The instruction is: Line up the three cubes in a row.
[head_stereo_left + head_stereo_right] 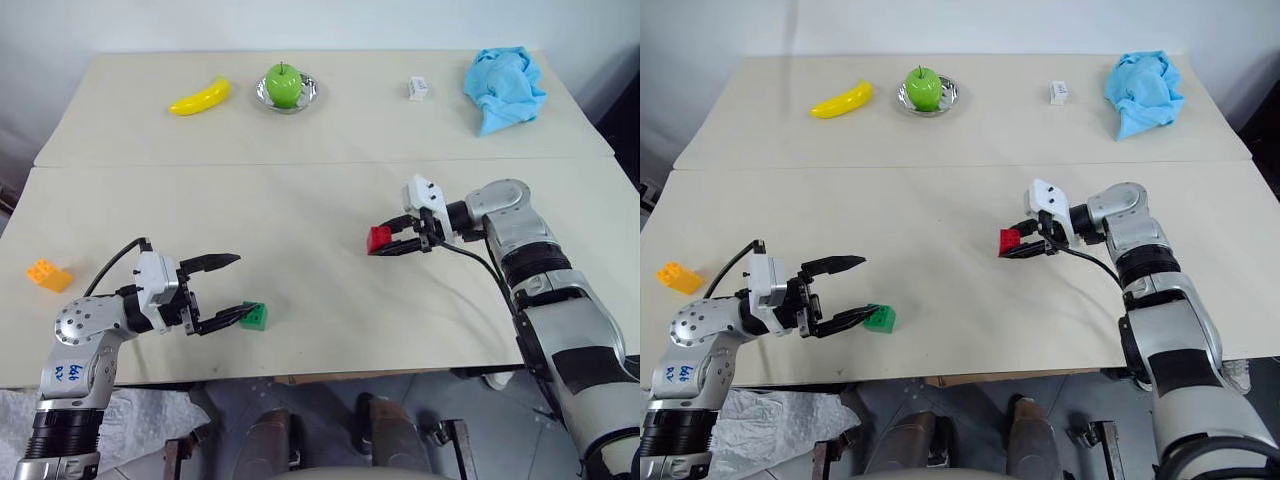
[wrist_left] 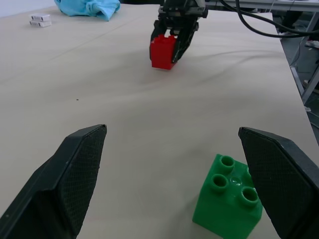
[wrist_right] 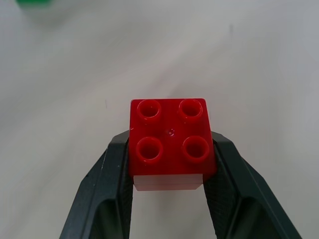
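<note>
Nearest the camera is the left gripper (image 1: 228,290), low at the front left of the worktop (image 1: 300,190), with its two black fingers spread wide apart. One finger sits right beside the green cube (image 1: 255,316), which rests on the worktop just at that fingertip; nothing is held there. Over on the right, the right gripper (image 1: 395,243) is squeezed tight on the red cube (image 1: 379,240), with one finger pressed to each side of it, as the right wrist view shows well. From the left wrist view the red cube looks very close to the worktop, but whether it touches is hard to tell. Far off at the front left edge sits the orange cube (image 1: 49,274), all alone and well apart from the other two. At the back of the worktop are a banana (image 1: 200,97), a green apple (image 1: 283,85) on a little dish, a small white box (image 1: 418,88) and a blue cloth (image 1: 505,88). So the step in hand looks like carrying the red cube to its spot in the row. Next, the red cube needs to be set down near the green one, flat and straight, and the orange cube has yet to be brought over to join them.
</note>
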Controlling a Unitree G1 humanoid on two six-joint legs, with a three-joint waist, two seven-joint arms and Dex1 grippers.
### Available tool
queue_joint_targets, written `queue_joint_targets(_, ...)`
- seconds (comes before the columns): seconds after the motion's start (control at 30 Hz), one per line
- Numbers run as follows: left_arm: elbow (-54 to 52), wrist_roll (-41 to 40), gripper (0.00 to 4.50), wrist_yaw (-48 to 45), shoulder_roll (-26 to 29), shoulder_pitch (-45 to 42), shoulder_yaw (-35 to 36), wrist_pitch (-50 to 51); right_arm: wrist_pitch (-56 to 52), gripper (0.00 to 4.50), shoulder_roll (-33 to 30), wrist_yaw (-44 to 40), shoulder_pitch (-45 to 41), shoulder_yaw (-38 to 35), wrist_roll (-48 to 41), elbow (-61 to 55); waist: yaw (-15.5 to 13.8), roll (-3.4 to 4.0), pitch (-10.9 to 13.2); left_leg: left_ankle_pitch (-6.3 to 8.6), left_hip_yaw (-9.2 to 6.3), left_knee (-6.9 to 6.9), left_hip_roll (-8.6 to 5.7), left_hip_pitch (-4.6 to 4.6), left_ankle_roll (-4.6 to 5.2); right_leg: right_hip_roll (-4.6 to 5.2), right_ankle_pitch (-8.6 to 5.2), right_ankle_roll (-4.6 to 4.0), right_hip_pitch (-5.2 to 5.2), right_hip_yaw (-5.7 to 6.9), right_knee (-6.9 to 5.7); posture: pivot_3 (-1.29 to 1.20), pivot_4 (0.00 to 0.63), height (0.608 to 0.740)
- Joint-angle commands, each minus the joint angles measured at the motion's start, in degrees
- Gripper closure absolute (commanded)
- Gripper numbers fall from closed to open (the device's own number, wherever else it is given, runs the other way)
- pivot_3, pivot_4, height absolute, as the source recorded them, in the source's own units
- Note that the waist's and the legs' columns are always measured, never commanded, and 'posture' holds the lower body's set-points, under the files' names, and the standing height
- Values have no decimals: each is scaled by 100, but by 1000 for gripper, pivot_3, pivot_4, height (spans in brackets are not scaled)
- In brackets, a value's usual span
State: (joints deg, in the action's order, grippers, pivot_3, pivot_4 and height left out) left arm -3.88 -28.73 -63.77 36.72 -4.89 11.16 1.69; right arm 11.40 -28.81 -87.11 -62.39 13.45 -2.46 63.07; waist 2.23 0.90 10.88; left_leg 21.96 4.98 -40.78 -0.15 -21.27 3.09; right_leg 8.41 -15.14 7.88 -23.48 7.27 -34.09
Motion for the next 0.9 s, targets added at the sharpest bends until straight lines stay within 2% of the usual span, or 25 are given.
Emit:
queue_joint_targets(0.03, -278, -31, 0, 103, -20, 107, 93, -84, 410, 2990, 71, -230, -164, -114, 110, 334, 25, 1, 0, 0, 0, 0, 2, 0, 0, -1, 0, 0, 0, 1, 0, 0, 150, 740)
queue_joint_targets(0.07, -324, -51, 0, 122, -19, 140, 105, -71, 493, 2990, 74, -257, -174, -126, 146, 412, 33, 1, 0, 0, 1, 0, 2, 0, 0, 0, 0, 0, 0, 0, 0, 0, 150, 740)
queue_joint_targets(0.37, -320, -85, 0, 429, -37, 178, 322, -91, 994, 9, -9, -457, -232, -505, 3, 589, 30, 1, 1, 0, -4, -11, 2, 2, 0, 2, 0, 0, 7, -2, -5, 0, 150, 740)
queue_joint_targets(0.5, -155, -164, 0, 522, 55, 481, 828, -125, 947, 9, -328, -539, 56, -607, -753, -108, 43, 3, 1, 0, -4, -11, 3, 3, 0, 2, 0, 0, 6, -2, -5, 0, 150, 740)
queue_joint_targets(0.63, 79, -177, 0, 381, 235, 1128, 1486, -243, 508, 9, -842, -539, 779, -622, -1646, -1431, 25, 2, 1, 0, -15, -8, 3, 1, 0, 4, -1, -1, 8, 7, -1, 0, 150, 740)
queue_joint_targets(0.73, 211, -226, 0, 357, 283, 1745, 2065, -297, 195, 9, -908, -539, 1672, -1196, -2521, -2870, -6, 1, 2, 1, -12, -5, 3, 0, -2, 5, -1, -1, 9, 11, 6, 0, 150, 740)
queue_joint_targets(0.9, 529, -246, 0, 350, 145, 2586, 2711, -391, -669, 9, -1072, -268, 3094, -1385, -3026, -4646, -68, 1, 2, 6, -7, -11, 11, 7, -10, 5, -1, -1, 13, 10, 5, 0, 150, 740)
